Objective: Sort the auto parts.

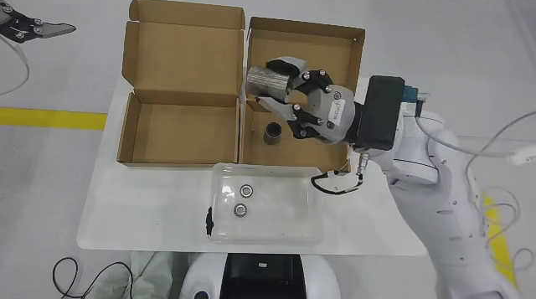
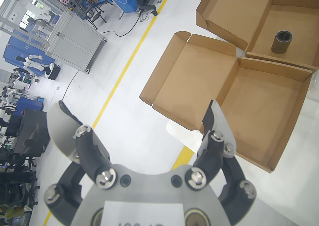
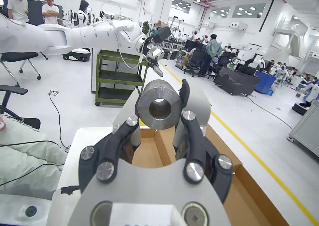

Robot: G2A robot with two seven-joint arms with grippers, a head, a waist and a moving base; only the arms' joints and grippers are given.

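- The right gripper is clamping a silver cylinder between its two fingers; the part is lying sideways in the grip, with its bored end face pointing toward the wrist camera.
- In the top view, the right gripper is holding the silver cylinder above the right-hand cardboard box, clear of the box floor.
- A dark sleeve is standing upright on the floor of that same box, near the wall shared with the neighbouring box.
- The left-hand cardboard box is sitting just beside it with its lid folded back, as is the lid of the right-hand box.
- A clear tray is resting on the white table in front of both boxes, nearest the robot, and is holding two small metal rings close together.
- The left gripper is hanging off to the side of the table, above the floor and well apart from the boxes, with its fingers spread wide and gripping nothing.
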